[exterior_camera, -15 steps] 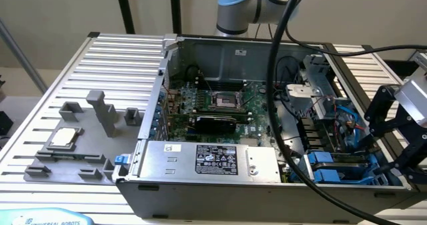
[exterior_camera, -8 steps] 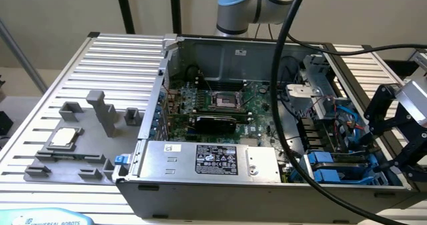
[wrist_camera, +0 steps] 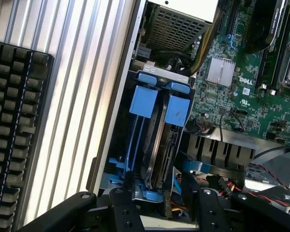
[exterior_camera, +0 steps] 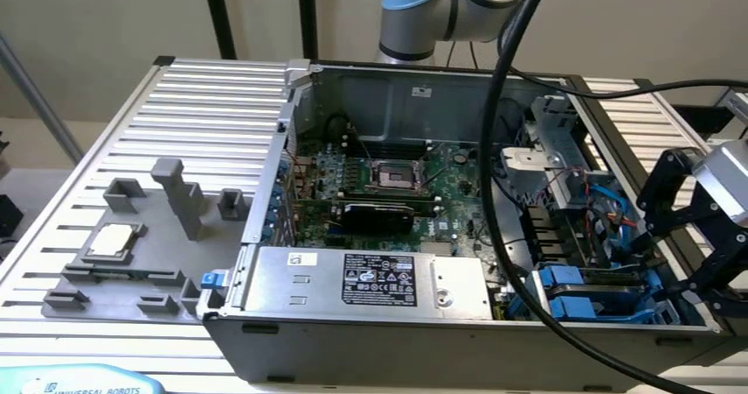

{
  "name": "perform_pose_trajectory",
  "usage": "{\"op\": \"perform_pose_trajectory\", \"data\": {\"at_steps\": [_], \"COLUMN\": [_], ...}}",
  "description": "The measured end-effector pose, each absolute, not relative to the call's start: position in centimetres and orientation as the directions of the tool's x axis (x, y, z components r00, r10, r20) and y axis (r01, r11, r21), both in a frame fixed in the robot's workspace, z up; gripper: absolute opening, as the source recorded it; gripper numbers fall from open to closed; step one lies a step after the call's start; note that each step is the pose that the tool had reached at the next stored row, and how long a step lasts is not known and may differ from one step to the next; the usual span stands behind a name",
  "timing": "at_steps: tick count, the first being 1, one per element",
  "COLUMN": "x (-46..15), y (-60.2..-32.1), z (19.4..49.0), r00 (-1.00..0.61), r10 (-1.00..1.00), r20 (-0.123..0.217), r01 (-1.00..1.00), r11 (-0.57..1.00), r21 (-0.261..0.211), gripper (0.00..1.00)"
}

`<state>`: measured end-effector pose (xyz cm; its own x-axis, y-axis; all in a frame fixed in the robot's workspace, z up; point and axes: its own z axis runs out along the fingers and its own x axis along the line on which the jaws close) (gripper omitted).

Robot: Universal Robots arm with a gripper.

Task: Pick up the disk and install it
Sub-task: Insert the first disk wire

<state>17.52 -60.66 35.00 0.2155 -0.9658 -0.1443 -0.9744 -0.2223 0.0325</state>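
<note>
The disk (wrist_camera: 160,145) stands on edge in the drive bay at the corner of the open computer case (exterior_camera: 350,346), its bright blue frame tabs (wrist_camera: 176,110) facing out. In the exterior view the blue-framed disk (exterior_camera: 581,286) sits low at the case's right front corner. My gripper (wrist_camera: 164,209) hovers just off the bay's end. Its black fingers (wrist_camera: 128,205) are spread to either side of the disk's edge and do not touch it. In the exterior view the gripper (exterior_camera: 678,249) hangs open over the right wall of the case, with nothing in it.
A grey power supply box (exterior_camera: 374,280) with a black-and-white label lies beside the bay, with the green motherboard (exterior_camera: 386,179) behind it. A thick black cable (exterior_camera: 500,149) crosses the case. A grey fixture with a small silver chip (exterior_camera: 114,239) sits on the ribbed table. A keyboard (wrist_camera: 14,135) lies outside the case.
</note>
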Motion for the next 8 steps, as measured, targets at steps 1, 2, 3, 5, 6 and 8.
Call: {"op": "perform_pose_trajectory", "data": {"at_steps": [1, 2, 3, 5, 6, 8], "x": [17.57, 17.61, 17.65, 17.73, 17.78, 17.83], "y": [-60.65, -60.64, -60.64, -60.64, -60.63, -60.62], "z": [34.97, 34.95, 34.94, 34.91, 34.9, 34.86], "r00": [0.217, 0.218, 0.219, 0.221, 0.222, 0.224], "r10": [-0.965, -0.965, -0.965, -0.964, -0.963, -0.963], "r20": [-0.145, -0.146, -0.147, -0.149, -0.15, -0.152], "r01": [-0.974, -0.974, -0.974, -0.973, -0.973, -0.972], "r11": [-0.224, -0.225, -0.226, -0.228, -0.229, -0.231], "r21": [0.032, 0.032, 0.032, 0.032, 0.031, 0.031], "gripper": [0.51, 0.49, 0.49, 0.41, 0.41, 0.41]}}
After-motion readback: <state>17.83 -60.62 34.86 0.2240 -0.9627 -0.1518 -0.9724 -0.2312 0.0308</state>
